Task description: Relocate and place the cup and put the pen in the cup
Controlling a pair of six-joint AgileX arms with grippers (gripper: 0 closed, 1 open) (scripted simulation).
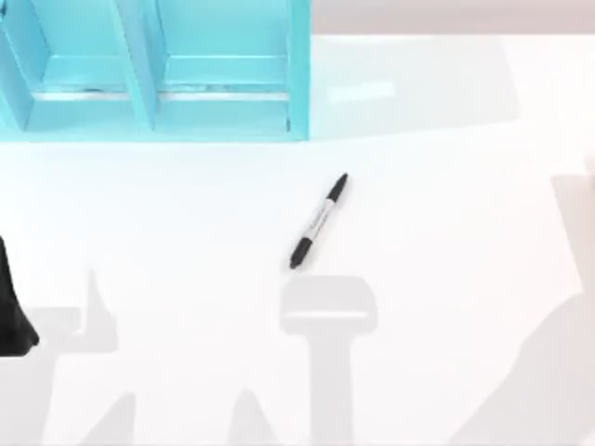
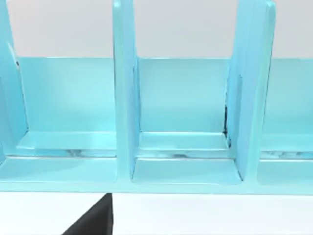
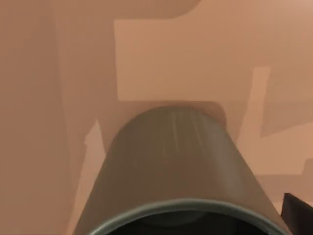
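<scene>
The pen [image 1: 319, 221], black-capped with a grey barrel, lies slanted on the white table near the middle, just in front of the shelf. The olive-grey cup [image 3: 176, 166] looms close in the right wrist view, its open rim nearest the camera, over a brownish surface. My right gripper [image 3: 186, 229] is open at the cup near the rim, and one black fingertip [image 3: 297, 211] shows beside it. My left arm [image 1: 13, 311] sits parked at the table's left edge. A black part of the left gripper [image 2: 94, 221] appears in the left wrist view.
A turquoise shelf unit [image 1: 153, 70] with upright dividers stands along the back left of the table. The left wrist view faces its compartments [image 2: 181, 105]. Grey shadows of the arms fall across the front of the table.
</scene>
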